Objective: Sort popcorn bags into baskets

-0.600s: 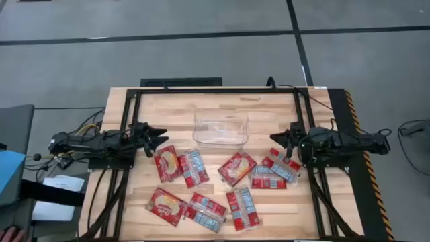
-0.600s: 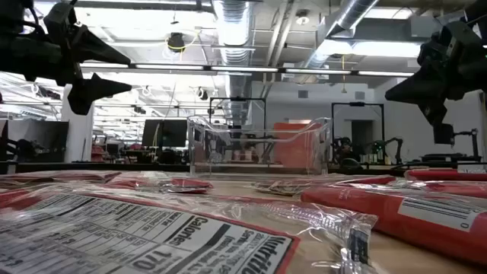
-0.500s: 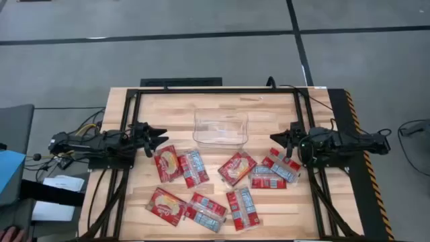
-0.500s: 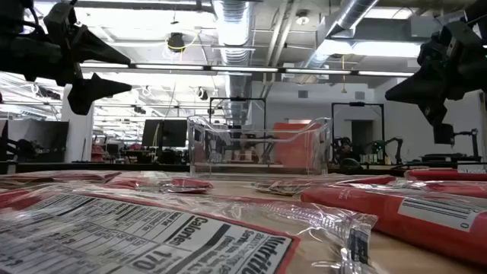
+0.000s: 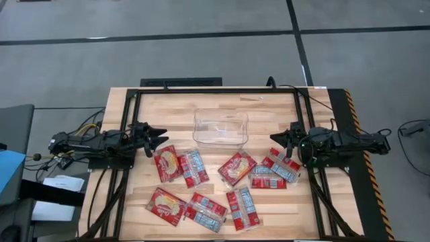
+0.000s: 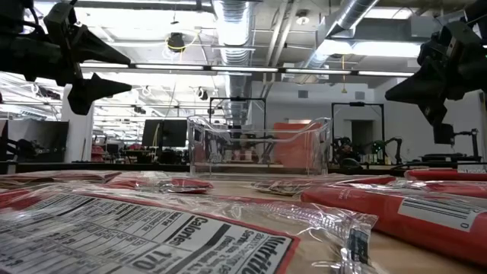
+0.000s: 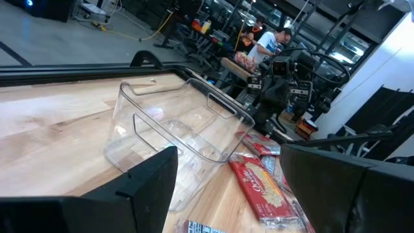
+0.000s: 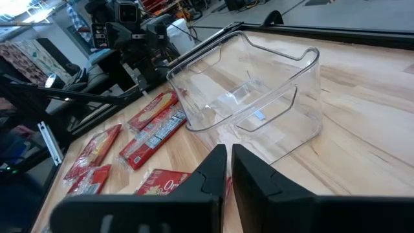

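Jaws first: from the high view, my left jaws (image 5: pixel 158 140) hang released, fingers spread wide, over the left side of the desk (image 5: pixel 269 107), and my right jaws (image 5: pixel 277 138) hang over the right side, clenched to a thin slit on nothing. The clear basket (image 5: pixel 220 128) sits between them toward the far edge, with nothing in it. Eight popcorn bags (image 5: pixel 236 167) lie flat on the wood nearer the front, all outside the basket: two side by side near my left jaws, three near my right jaws, three more along the front edge. No writing reads from up there.

From the low view, my left jaws (image 6: pixel 114 70) and right jaws (image 6: pixel 396 91) hang in the air to either side of the basket (image 6: pixel 259 144). The nearest bag (image 6: pixel 152 236) shows its nutrition panel; I can read "Calories" and "170", and part of "Nutrition".

In my left wrist view the fingers (image 7: pixel 152 178) stand well apart, the basket (image 7: pixel 174 133) lies ahead, and a red bag (image 7: pixel 262 188) just beside it carries white script that I cannot read for certain. A person stands in the room beyond.

In my right wrist view the fingers (image 8: pixel 213 171) stand almost together, the basket (image 8: pixel 259 97) is ahead, and the bag (image 8: pixel 169 181) just beside them shows letters beginning "Or".
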Robot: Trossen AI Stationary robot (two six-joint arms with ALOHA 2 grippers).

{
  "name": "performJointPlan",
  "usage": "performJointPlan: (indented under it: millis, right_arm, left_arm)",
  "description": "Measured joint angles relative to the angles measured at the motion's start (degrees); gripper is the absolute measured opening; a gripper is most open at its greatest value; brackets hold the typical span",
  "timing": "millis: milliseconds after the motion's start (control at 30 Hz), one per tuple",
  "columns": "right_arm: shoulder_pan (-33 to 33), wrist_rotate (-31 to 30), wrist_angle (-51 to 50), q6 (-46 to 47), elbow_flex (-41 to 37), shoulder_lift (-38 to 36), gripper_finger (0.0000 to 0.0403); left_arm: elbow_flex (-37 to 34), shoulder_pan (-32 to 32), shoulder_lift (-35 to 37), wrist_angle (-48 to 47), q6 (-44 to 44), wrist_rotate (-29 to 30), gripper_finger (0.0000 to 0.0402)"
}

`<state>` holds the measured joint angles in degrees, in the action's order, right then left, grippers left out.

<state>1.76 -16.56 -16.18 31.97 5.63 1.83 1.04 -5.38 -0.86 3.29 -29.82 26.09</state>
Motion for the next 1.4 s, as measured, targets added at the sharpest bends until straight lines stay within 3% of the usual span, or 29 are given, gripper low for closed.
performJointPlan:
  millis: [900,1167,1300,1400]
  right_arm:
    - [-0.02,0.00,-0.01,0.00,0.00,0.00,0.0052]
    - [-0.01,-0.03,-0.01,-0.14,0.00,0.00,0.0052]
    - [-0.44,-4.20,0.30,-4.20,0.01,0.00,0.0052]
    - [-0.27,-4.16,1.89,2.42,-0.18,0.00,0.0052]
  left_arm:
    - [0.00,0.02,0.00,0.00,-0.02,0.00,0.0263]
    - [0.00,0.02,0.02,0.07,-4.96,0.27,0.0263]
    - [0.00,0.02,0.02,0.05,-5.11,0.67,0.0263]
    - [0.00,0.02,0.02,0.13,-3.90,1.70,0.0263]
